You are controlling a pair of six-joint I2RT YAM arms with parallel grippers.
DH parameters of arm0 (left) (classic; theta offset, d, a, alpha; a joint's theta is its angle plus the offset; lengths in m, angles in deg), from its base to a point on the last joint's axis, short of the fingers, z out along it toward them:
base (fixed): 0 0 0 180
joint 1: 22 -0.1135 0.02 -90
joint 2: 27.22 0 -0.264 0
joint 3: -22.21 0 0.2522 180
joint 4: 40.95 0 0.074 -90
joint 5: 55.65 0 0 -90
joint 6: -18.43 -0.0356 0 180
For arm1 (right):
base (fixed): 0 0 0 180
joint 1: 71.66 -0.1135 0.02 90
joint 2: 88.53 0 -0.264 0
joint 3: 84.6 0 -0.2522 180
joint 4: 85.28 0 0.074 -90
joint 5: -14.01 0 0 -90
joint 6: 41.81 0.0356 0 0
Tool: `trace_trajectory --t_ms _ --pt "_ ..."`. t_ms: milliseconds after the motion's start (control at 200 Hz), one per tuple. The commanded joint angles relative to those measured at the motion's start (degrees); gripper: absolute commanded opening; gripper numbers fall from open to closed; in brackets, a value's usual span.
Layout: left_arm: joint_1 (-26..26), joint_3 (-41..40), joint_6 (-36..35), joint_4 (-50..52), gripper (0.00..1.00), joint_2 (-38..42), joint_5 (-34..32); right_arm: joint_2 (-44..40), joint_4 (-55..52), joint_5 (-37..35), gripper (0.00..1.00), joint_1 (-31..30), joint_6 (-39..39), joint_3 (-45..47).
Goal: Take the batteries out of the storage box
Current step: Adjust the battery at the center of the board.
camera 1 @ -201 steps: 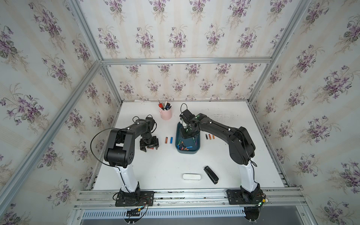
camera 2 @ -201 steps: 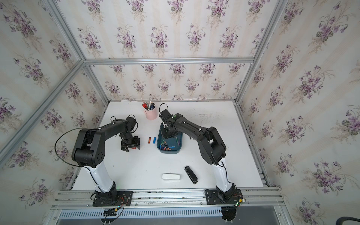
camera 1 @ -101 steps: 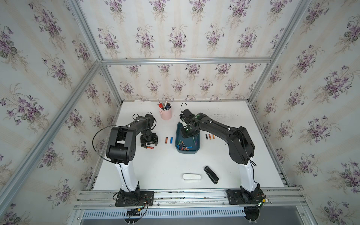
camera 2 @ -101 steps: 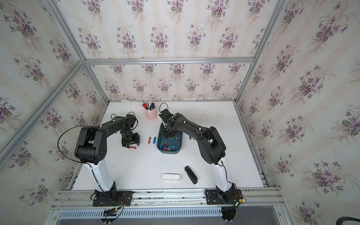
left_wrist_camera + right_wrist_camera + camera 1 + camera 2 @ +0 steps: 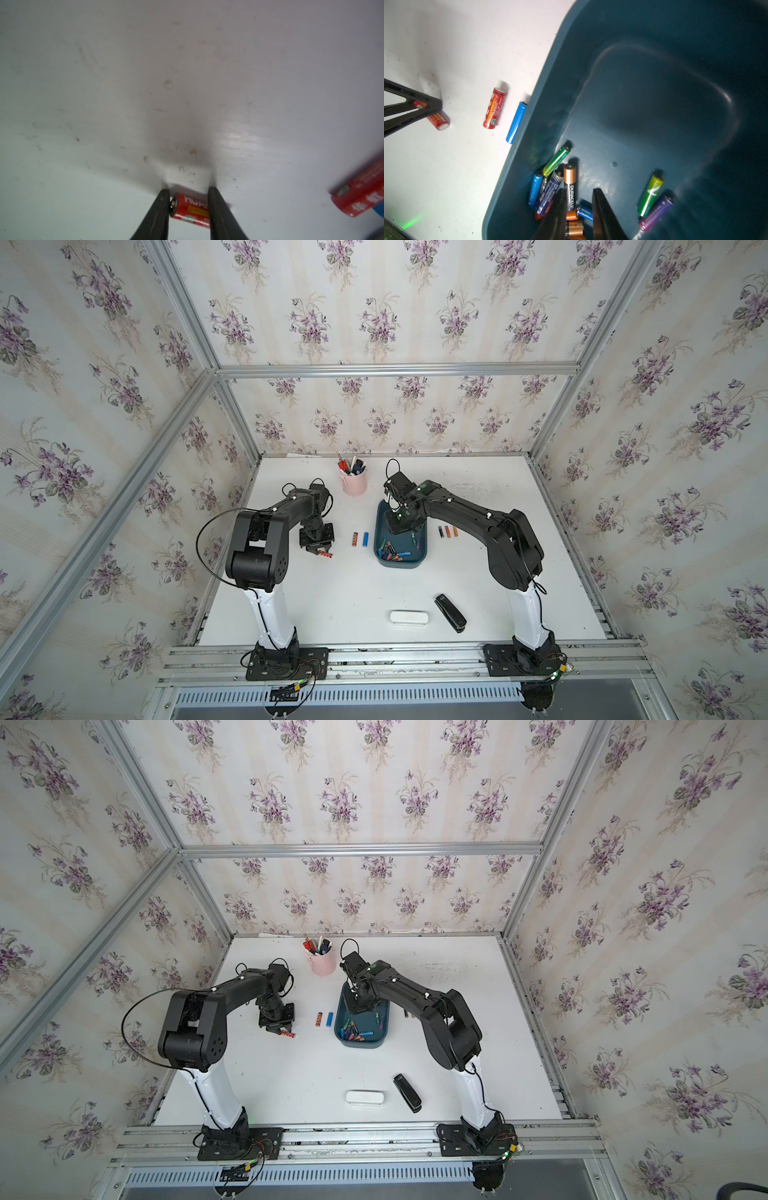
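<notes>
The box [image 5: 400, 566] sits on the counter [image 5: 332, 605] between the two arms, nearer the right one. Most of the batteries [image 5: 556, 182] lie heaped at its near end, a mix of blue, green, black and copper. A green battery [image 5: 650, 195] and a purple battery [image 5: 656, 213] lie side by side, apart from the heap, near the box's right wall.

The right fingers [image 5: 600, 207] hang over the box with a narrow gap between them, and in the wrist view their tips overlap the heap. A copper-and-black battery [image 5: 570, 182] runs along the inner edge of one finger. I cannot tell whether anything is pinched.

Six batteries lie out on the counter. Left of the box, a blue battery [image 5: 366, 539] lies just beside the wall and parallel to it, with a second red battery [image 5: 355, 539] next to it. Farther left, a red battery [image 5: 190, 207] lies under the left fingers [image 5: 162, 201]. These are low at the counter and partly closed, one at the battery's button end and the other crossing its body, so the far end sticks out beyond. I cannot tell whether they squeeze it. Right of the box, three more batteries [image 5: 447, 531] lie side by side, one black and two orange.

A pink cup [image 5: 354, 485] of pens stands toward the back. A white case [image 5: 409, 617] and a black stapler [image 5: 450, 612] lie near the front.
</notes>
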Motion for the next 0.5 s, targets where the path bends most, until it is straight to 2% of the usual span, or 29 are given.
trace_trajectory --t_ms 0,385,450,495 --pt "0.1 1.0 -1.0 -2.3 0.32 -0.9 0.9 -0.6 -0.6 -0.8 0.27 0.0 0.2 0.4" --pt "0.0 5.4 -2.0 -1.1 0.23 -3.4 1.4 -1.5 -0.5 -1.2 0.27 0.0 0.4 1.4" --pt "0.1 6.3 -2.3 -0.7 0.24 -4.0 1.5 -1.7 -0.3 -1.2 0.27 0.2 0.5 1.7" --pt "0.1 6.9 -2.3 -0.1 0.29 -4.3 1.5 -1.7 -0.3 -1.0 0.27 0.2 0.5 1.7"
